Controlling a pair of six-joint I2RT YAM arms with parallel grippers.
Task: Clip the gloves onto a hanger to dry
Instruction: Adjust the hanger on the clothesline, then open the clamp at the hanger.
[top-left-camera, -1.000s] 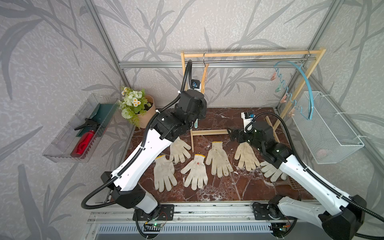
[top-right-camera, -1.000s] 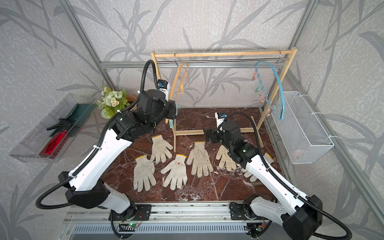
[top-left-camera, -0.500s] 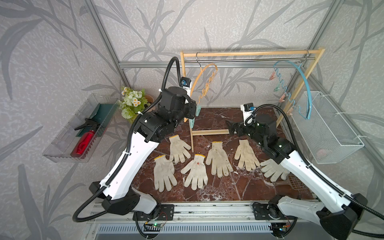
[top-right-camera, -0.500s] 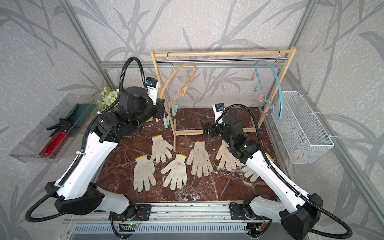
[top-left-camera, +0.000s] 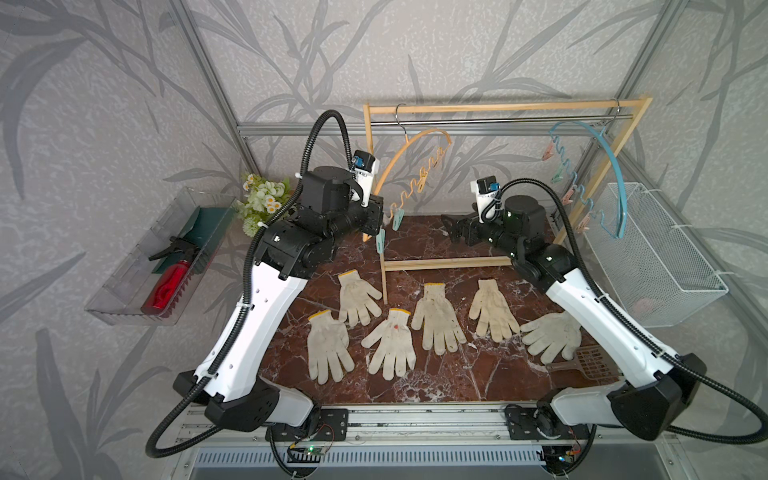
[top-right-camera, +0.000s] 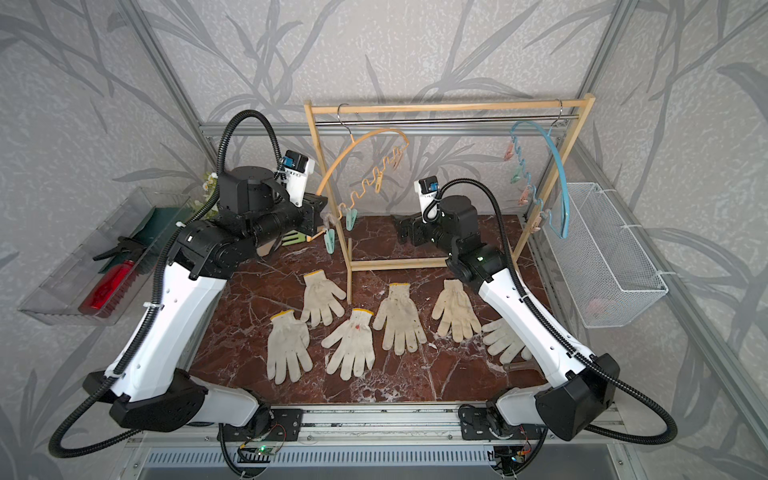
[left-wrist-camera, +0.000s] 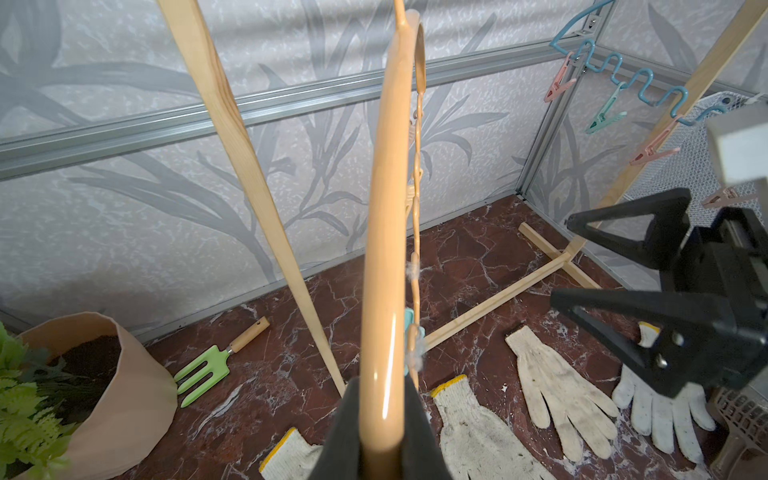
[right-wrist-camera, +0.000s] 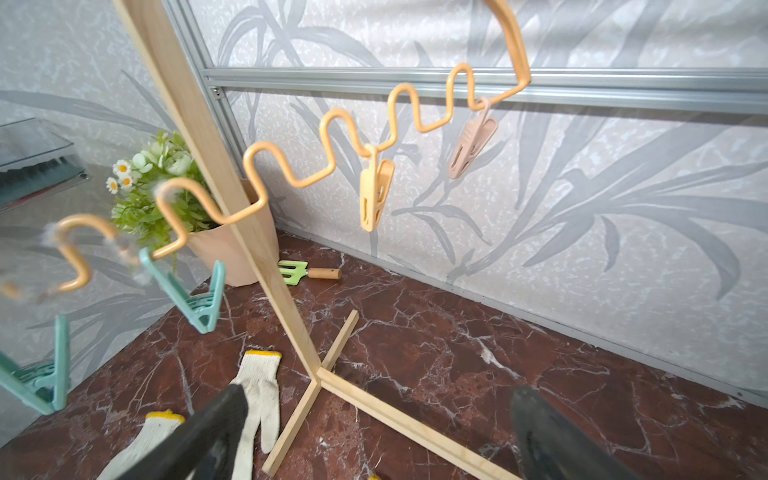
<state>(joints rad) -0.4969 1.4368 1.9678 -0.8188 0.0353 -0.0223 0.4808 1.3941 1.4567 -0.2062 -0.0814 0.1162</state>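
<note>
Several off-white gloves (top-left-camera: 438, 318) with yellow cuffs lie flat in a row on the marble floor, also in a top view (top-right-camera: 399, 318). An orange hanger (top-left-camera: 409, 153) hangs by its hook from the wooden rack (top-left-camera: 498, 109), tilted toward the left. My left gripper (top-left-camera: 379, 216) is shut on the hanger's lower end; the left wrist view shows the orange bar (left-wrist-camera: 384, 249) running out from between its jaws. Teal pegs (top-left-camera: 398, 219) dangle from the hanger's wavy bar near that grip. My right gripper (top-left-camera: 451, 226) hovers open and empty above the rack's base, facing the hanger (right-wrist-camera: 380, 395).
A blue hanger (top-left-camera: 611, 166) with pegs hangs at the rack's right end. A wire basket (top-left-camera: 652, 257) is on the right wall, a clear tray (top-left-camera: 124, 291) with a red bottle on the left. A flower pot (top-left-camera: 262, 199), a green fork (left-wrist-camera: 208, 365) and a brown scoop (top-left-camera: 582, 365) sit on the floor.
My left gripper closed on the orange hanger and pulled its lower end out to the left, turning it from edge-on to broadside. The right arm rose and moved back a little.
</note>
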